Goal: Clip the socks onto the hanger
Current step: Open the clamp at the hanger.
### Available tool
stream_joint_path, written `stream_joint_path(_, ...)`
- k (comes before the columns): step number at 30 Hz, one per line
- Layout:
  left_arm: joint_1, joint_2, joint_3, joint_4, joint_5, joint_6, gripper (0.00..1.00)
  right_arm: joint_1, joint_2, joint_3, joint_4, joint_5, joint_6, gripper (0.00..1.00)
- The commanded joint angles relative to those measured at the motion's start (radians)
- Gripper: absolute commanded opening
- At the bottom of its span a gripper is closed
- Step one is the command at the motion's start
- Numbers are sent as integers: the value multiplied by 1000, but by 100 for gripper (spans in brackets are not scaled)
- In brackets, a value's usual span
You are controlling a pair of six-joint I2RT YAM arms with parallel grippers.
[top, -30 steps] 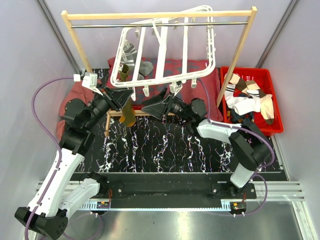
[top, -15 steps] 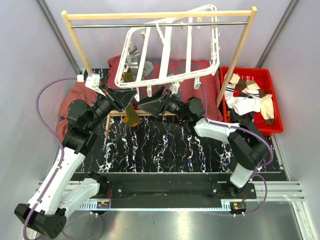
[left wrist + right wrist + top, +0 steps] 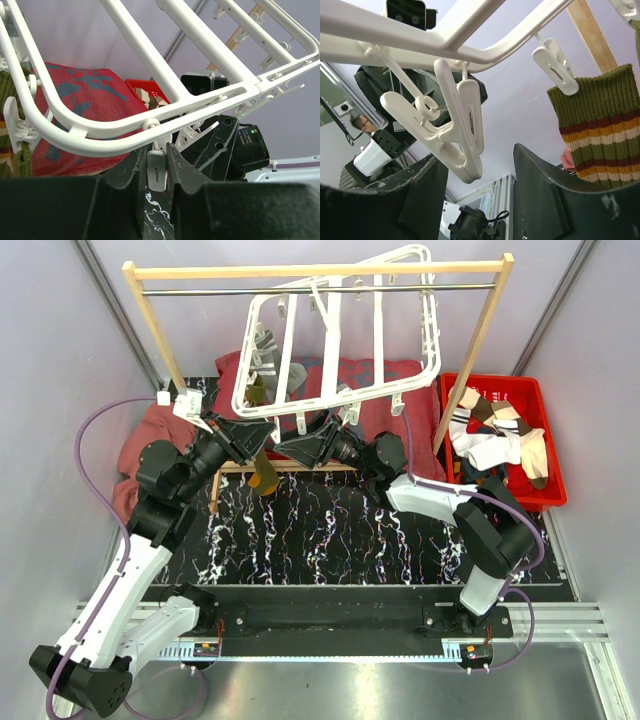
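Over the marbled counter (image 3: pixel 330 530), the tilted hanger (image 3: pixel 328 340) is hung upper centre. One upright clip (image 3: pixel 462 130) is bracketed by the parted right gripper (image 3: pixel 477 165); the left gripper (image 3: pixel 156 160) is clamped on a second clip (image 3: pixel 156 172), olive sock (image 3: pixel 265 472) beneath.

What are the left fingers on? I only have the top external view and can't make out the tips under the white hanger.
Observer: Left wrist view: the left fingers are pinched on a small white plastic clip dangling from a curved rail of the large white plastic hanger frame.
Operator: Right side?
Observer: Right wrist view: the right fingers stand apart, with another white clip hanging in the gap; neither seems to touch it.
Operator: Olive sock clipped?
Observer: Looks so. The olive-green ribbed sock with red, yellow and cream stripes hangs by its cuff from a third white clip.
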Motion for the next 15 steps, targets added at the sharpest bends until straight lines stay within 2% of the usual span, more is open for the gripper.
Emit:
stream_joint_path(1, -5, -16, 4, 27, 25, 29, 8, 11, 1, 47, 189, 7, -7, 61)
stream_joint_path(10, -6, -35, -3, 5, 39, 32, 9, 11, 12, 69, 189, -13, -5, 47)
stream_joint_path(13, -6, -33, -3, 4, 45, 34, 10, 12, 12, 76, 186, -27, -2, 36)
stream_joint_path(15, -5, -32, -3, 2, 44, 34, 10, 12, 10, 75, 184, -30, -3, 26)
